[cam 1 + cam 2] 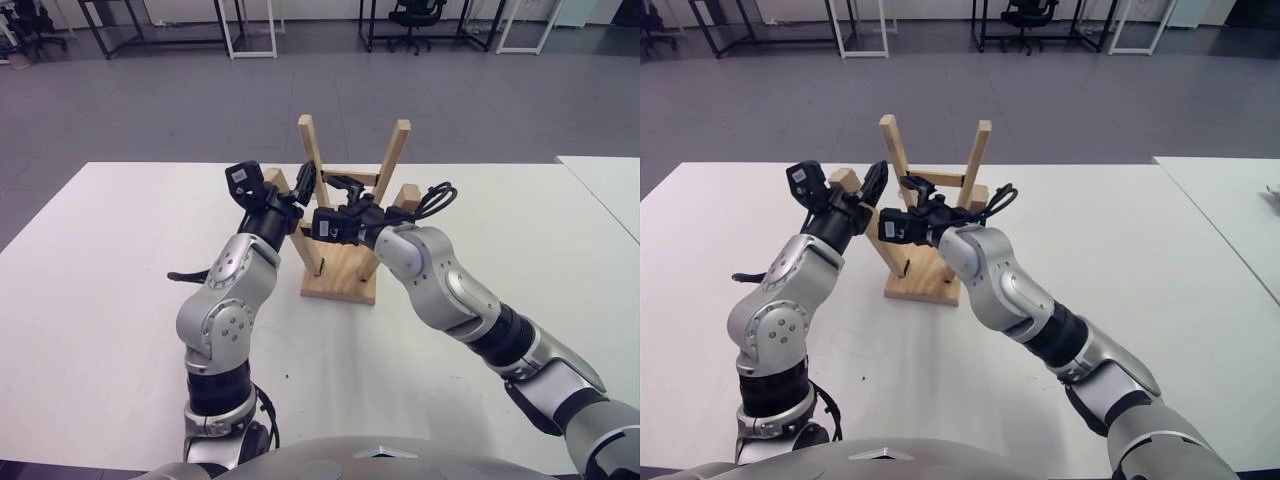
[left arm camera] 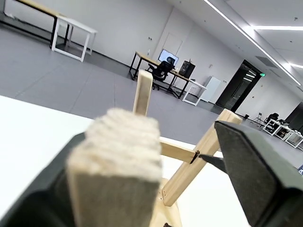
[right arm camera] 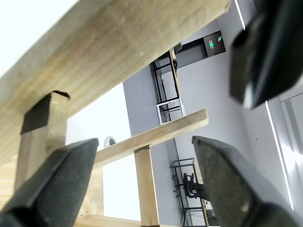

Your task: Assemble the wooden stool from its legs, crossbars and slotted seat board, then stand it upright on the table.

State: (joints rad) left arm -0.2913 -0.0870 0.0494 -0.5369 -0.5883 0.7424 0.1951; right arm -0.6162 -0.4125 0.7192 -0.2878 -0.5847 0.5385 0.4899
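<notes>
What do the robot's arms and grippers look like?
The left arm and right arm have rounded silver-grey shells with black joint bands. The left gripper and right gripper are black, two-fingered, each with a small white label behind it. A black cable loops by the right wrist.

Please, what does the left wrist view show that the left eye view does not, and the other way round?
Left wrist view: the rough cut end of a stool leg close up between the open fingers of the left gripper. Left eye view: the whole stool upside down, its seat board flat on the white table, and the right gripper among the legs. Both: two far legs standing up, joined by a crossbar.
</notes>
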